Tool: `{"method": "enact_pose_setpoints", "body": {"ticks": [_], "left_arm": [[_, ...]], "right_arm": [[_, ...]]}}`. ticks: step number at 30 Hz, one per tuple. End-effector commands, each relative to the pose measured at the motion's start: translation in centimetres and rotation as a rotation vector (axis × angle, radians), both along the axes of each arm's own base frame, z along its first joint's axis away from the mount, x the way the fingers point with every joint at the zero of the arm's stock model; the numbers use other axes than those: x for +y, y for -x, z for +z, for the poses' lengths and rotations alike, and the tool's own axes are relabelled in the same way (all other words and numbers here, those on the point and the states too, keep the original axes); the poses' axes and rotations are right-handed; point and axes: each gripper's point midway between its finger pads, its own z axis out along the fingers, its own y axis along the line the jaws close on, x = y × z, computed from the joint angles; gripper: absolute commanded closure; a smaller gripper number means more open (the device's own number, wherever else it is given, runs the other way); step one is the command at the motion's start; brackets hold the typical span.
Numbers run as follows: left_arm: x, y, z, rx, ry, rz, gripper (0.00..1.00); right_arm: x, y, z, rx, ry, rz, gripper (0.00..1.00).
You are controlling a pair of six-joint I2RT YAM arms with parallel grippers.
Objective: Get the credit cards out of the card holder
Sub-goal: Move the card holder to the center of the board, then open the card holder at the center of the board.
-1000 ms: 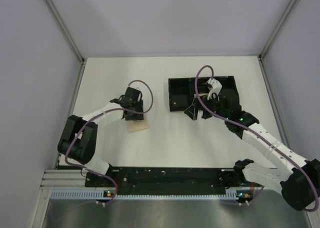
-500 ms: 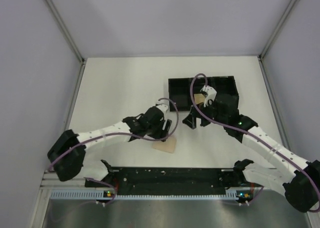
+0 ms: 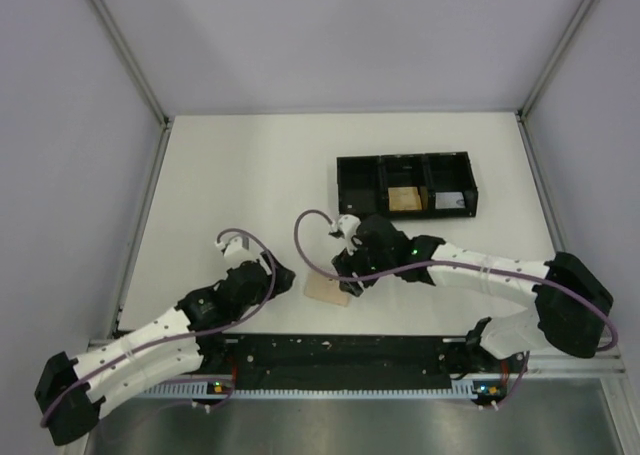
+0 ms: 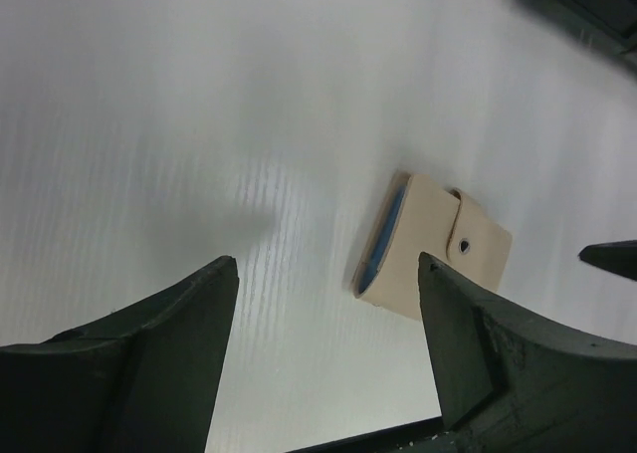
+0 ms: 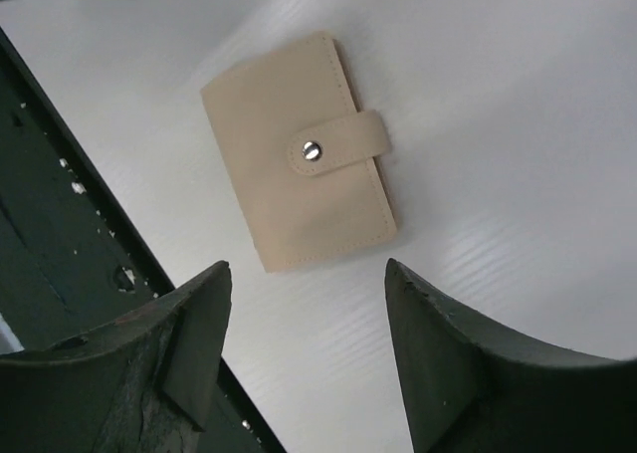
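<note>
The card holder [image 3: 327,291] lies flat near the table's front edge, a tan wallet folded shut with its strap snapped. The left wrist view shows the card holder [image 4: 433,249] from the side, with a blue inner edge at its fold. The credit cards are hidden inside it. My left gripper [image 3: 283,276] is open just left of the holder and apart from it; in its own view the left gripper [image 4: 326,274] holds nothing. My right gripper [image 3: 346,278] hangs open over the holder's right side. Its own view has the card holder [image 5: 299,149] beyond the empty right gripper [image 5: 307,269].
A black three-compartment tray [image 3: 358,183] stands at the back right, with a tan square block [image 3: 404,197] in its middle compartment and a pale flat piece [image 3: 451,204] in the right one. The black rail [image 3: 330,353] runs along the front edge close to the holder.
The card holder has gone from the table's left to the front middle. My left gripper let go and pulled back left. My right arm swung from the tray down over the holder.
</note>
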Motion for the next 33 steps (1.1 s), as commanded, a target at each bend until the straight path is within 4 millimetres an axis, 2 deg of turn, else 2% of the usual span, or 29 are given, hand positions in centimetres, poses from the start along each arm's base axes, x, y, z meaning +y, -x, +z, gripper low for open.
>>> {"method": "enact_pose_setpoints", "body": {"ticks": [1, 4, 9, 18, 22, 26, 27, 28, 33], "left_arm": [[1.4, -1.4, 2.6, -0.072, 0.086, 0.157, 0.23], [2.5, -1.3, 2.8, -0.078, 0.063, 0.190, 0.22], [2.9, -1.2, 2.8, -0.077, 0.058, 0.204, 0.22], [2.3, -1.4, 3.0, -0.087, 0.038, 0.162, 0.22], [1.9, -1.4, 3.0, -0.076, 0.010, 0.136, 0.22], [0.7, -1.4, 3.0, -0.062, 0.010, 0.082, 0.23], [0.2, -1.4, 3.2, -0.064, 0.023, 0.064, 0.23], [-0.4, -1.3, 3.1, -0.060, 0.028, 0.033, 0.23], [-3.2, -1.2, 2.9, -0.036, 0.065, -0.076, 0.22]], "right_arm": [[3.2, -1.3, 0.8, -0.165, 0.092, 0.085, 0.39], [5.0, -1.2, -0.3, -0.195, 0.150, 0.144, 0.44], [6.2, -1.7, -2.0, -0.232, 0.231, 0.176, 0.50], [5.3, -2.5, -5.3, -0.231, 0.361, 0.169, 0.56], [5.1, -2.7, -5.9, -0.236, 0.388, 0.156, 0.67], [4.6, -3.4, -5.6, -0.258, 0.407, 0.098, 0.86], [4.4, -3.7, -5.4, -0.266, 0.416, 0.080, 0.95], [4.1, -3.9, -5.4, -0.259, 0.420, 0.036, 1.00], [3.4, -3.8, -4.6, -0.173, 0.370, -0.134, 1.00]]}}
